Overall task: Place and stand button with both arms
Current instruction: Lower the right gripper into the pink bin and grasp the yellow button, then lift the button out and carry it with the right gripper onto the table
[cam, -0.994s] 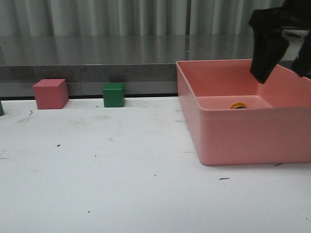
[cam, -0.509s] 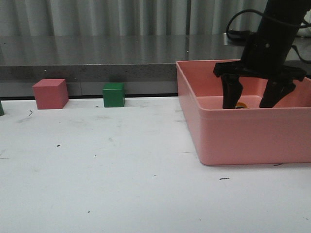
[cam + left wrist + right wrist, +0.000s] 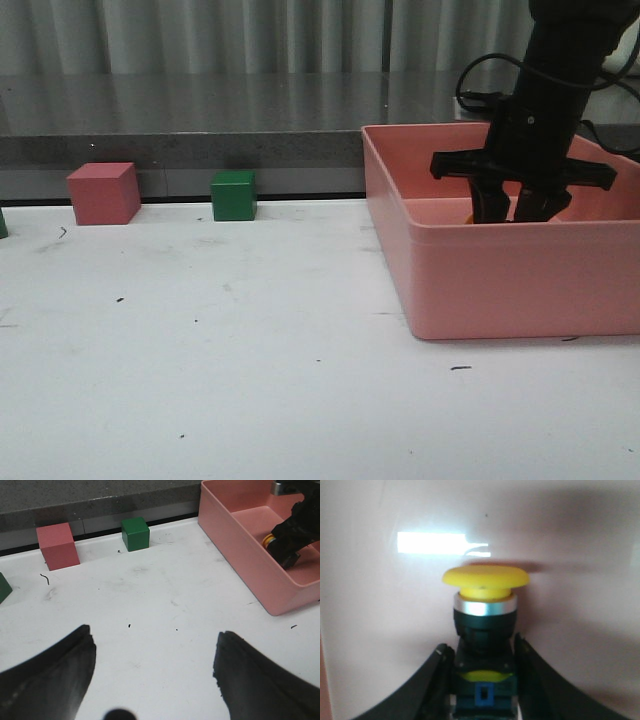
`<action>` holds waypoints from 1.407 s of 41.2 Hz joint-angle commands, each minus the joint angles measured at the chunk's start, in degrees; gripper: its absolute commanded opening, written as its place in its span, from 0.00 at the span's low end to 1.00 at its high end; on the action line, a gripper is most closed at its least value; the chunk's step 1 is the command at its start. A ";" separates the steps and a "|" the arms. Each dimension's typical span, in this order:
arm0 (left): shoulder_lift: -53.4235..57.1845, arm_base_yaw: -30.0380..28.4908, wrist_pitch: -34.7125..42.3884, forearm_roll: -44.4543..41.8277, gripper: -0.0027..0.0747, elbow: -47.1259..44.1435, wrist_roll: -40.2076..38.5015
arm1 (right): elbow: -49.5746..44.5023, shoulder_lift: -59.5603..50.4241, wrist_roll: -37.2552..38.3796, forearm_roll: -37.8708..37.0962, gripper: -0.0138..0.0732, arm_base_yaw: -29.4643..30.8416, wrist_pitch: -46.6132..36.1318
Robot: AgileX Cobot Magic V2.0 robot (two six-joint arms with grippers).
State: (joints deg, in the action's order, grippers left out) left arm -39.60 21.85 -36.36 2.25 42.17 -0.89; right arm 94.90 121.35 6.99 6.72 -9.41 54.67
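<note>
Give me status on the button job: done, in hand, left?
Done: right hand is down inside the pink bin. In hand: its fingers flank the button base, seemingly gripping. Left: lifting it out and standing it; left hand hangs open over the table.

Front and left-wrist views share bin (image 3: 480, 280), perhaps button.

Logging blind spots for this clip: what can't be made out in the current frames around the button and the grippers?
- Button: front view, hidden by the pink bin wall and right gripper.
- Button base: right wrist view, cut off by the frame edge.
- Button lifted or resting on the bin floor: no view settles it.
- Left gripper: left wrist view, only the open fingers show.
</note>
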 commanded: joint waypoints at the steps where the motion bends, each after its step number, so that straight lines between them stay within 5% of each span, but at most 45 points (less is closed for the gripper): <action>1: -0.09 0.50 3.69 0.50 0.67 1.92 0.07 | 2.53 -5.68 -0.01 -0.21 0.48 0.14 1.06; 13: -0.09 0.50 3.69 0.50 0.67 1.92 0.07 | 2.74 -14.89 -0.01 -0.21 0.48 -2.82 3.17; 27: -0.09 0.50 3.69 0.50 0.67 1.92 0.07 | 4.17 -20.64 5.54 -0.21 0.48 -18.68 3.37; 42: -0.09 0.50 3.69 0.50 0.67 1.92 0.07 | 17.42 -8.59 18.36 -2.63 0.48 -32.01 5.68; 58: -0.09 0.50 3.69 0.50 0.67 1.92 0.07 | 31.21 6.90 29.21 -5.58 0.48 -34.81 14.35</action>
State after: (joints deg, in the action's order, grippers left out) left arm -39.60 21.85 -36.36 2.25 42.17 -0.89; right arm 122.03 129.67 34.57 2.05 -43.98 68.50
